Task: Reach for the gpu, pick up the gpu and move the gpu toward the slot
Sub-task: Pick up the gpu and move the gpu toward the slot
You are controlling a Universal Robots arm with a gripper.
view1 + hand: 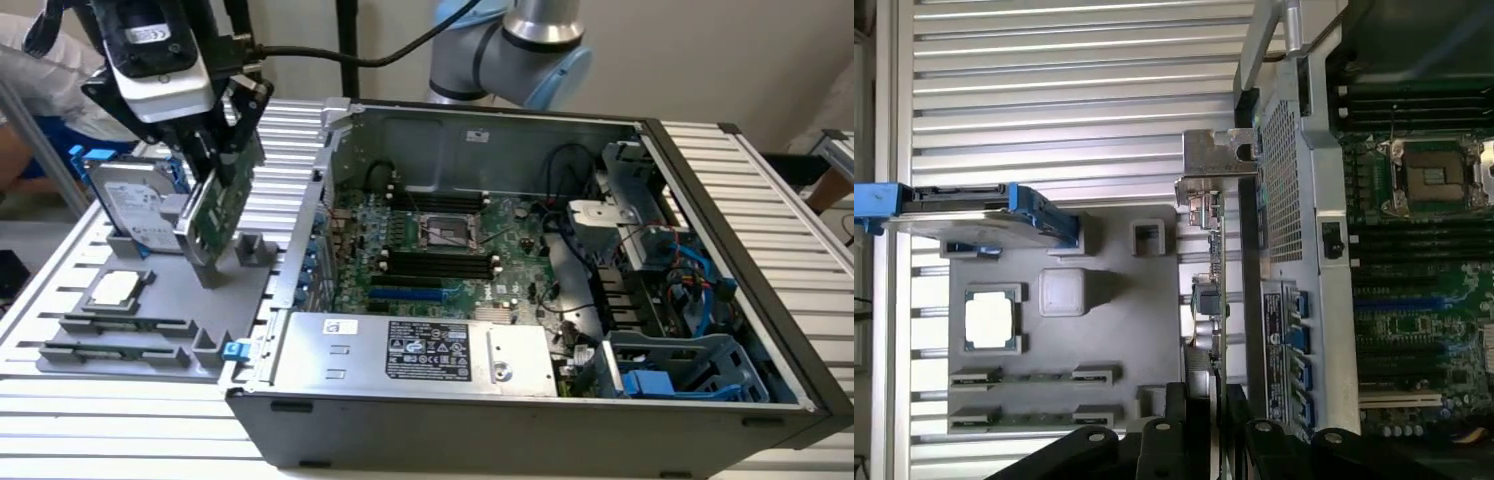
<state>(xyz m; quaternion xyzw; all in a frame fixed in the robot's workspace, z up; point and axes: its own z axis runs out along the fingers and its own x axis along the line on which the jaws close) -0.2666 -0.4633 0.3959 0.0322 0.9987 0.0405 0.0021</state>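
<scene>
The gpu (pixel 211 215), a thin green card, stands on edge over the grey fixture tray (pixel 160 300) at the exterior view's left. My gripper (pixel 224 135) comes down on its top edge and is shut on it. In the wrist view the gpu (pixel 1210 290) appears edge-on, its silver bracket (pixel 1216 160) at one end, and my dark fingers (pixel 1174 425) clamp it from both sides. The card's lower edge is well clear of its grey stand (pixel 214 275). The blue slot (pixel 407 295) lies on the motherboard inside the open case.
A hard drive with blue rails (pixel 134 195), a square CPU chip (pixel 114 288) and memory sticks (pixel 114 325) sit on the fixture tray. The case wall (pixel 300 250) rises between the tray and the motherboard (pixel 441 250). A power supply (pixel 414 350) fills the case's front. A sleeve (pixel 34 55) shows at far left.
</scene>
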